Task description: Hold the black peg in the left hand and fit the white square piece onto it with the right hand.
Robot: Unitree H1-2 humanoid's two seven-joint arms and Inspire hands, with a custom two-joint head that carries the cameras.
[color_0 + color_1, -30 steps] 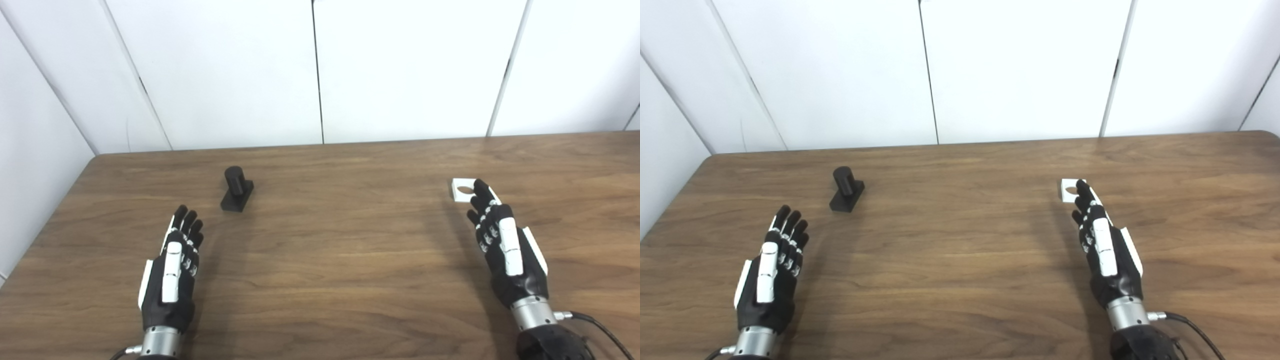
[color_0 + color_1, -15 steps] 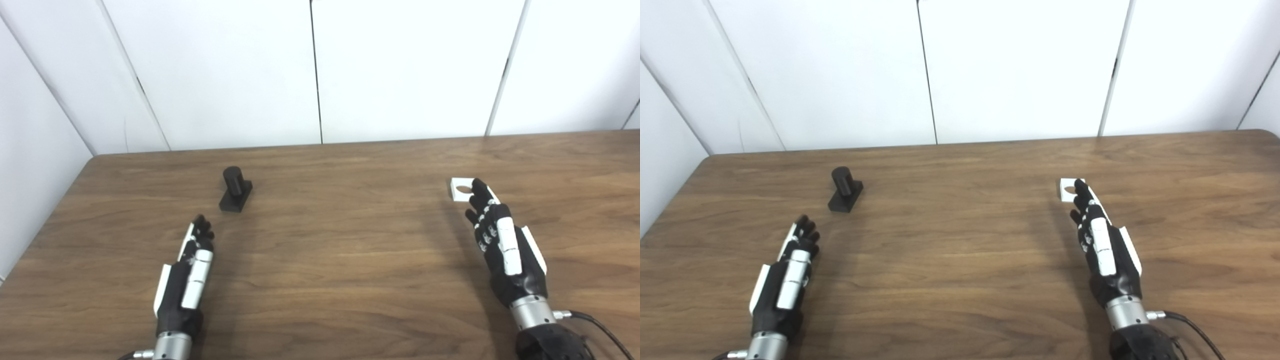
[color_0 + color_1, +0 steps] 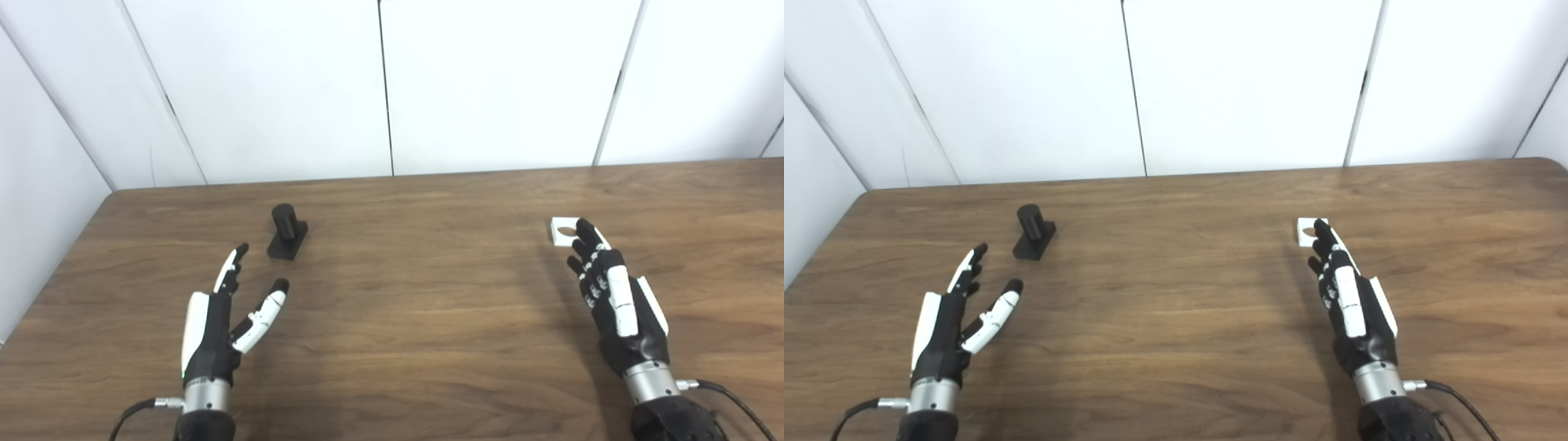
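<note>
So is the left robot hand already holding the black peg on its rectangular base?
No, the left robot hand is open, short of the black peg standing on the wooden table.

Support surface: brown wood-grain table (image 3: 429,306), rounded corners, set against white wall panels. Directly on it: black peg (image 3: 287,232) at left rear (upright cylinder on a flat rectangular base, base angled to the table edge); white square piece (image 3: 564,231) at right, lying flat, round hole facing up. The two are well apart.
</note>
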